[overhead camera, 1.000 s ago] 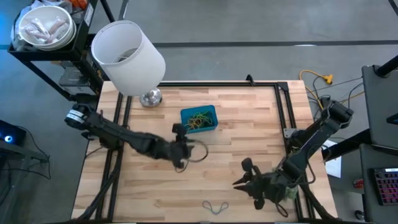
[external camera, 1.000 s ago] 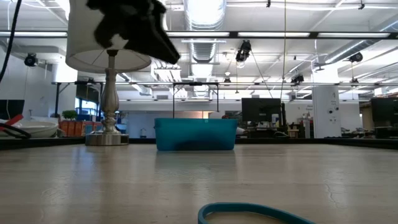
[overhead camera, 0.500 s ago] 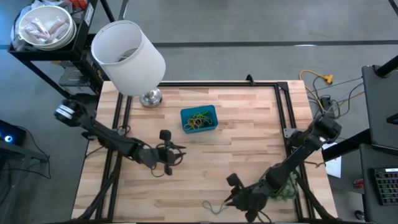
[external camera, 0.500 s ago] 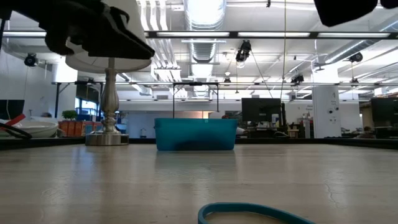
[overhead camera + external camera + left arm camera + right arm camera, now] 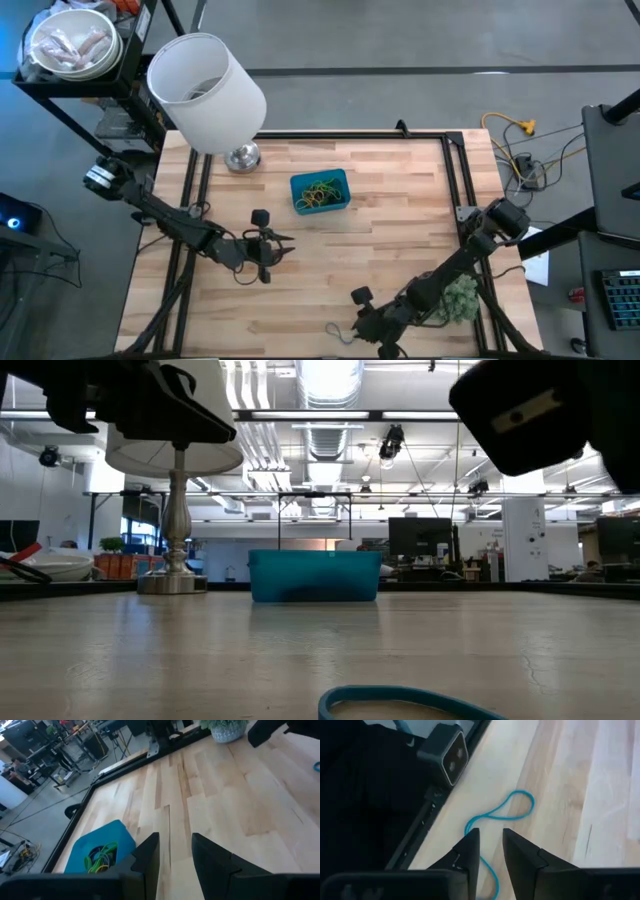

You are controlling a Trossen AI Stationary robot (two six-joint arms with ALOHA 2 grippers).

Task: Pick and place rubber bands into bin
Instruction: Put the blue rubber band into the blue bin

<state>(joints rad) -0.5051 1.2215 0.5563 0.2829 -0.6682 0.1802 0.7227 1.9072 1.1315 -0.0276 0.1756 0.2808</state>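
The blue bin (image 5: 320, 190) sits on the table's far middle with a tangle of green and yellow rubber bands (image 5: 318, 192) inside; it also shows in the low view (image 5: 315, 575) and the left wrist view (image 5: 100, 852). One teal rubber band (image 5: 345, 332) lies flat near the table's near edge (image 5: 506, 814) (image 5: 400, 700). My right gripper (image 5: 365, 315) hovers open just above and beside it, its fingers (image 5: 517, 855) astride the band's nearer stretch without touching. My left gripper (image 5: 268, 245) is open, raised above the table to the near left of the bin.
A lamp with a big white shade (image 5: 205, 90) stands on its metal base (image 5: 242, 157) at the far left corner. A bushy green plant ball (image 5: 455, 295) sits by the right arm near the right edge. Black rails (image 5: 455, 180) frame the table. Bare wood lies between the grippers.
My right gripper has moved toward the table's left and near edge, coming over the lone teal band. My left gripper has drawn back from beside the bin toward the table's left and a little nearer. The bin and the band have stayed put.
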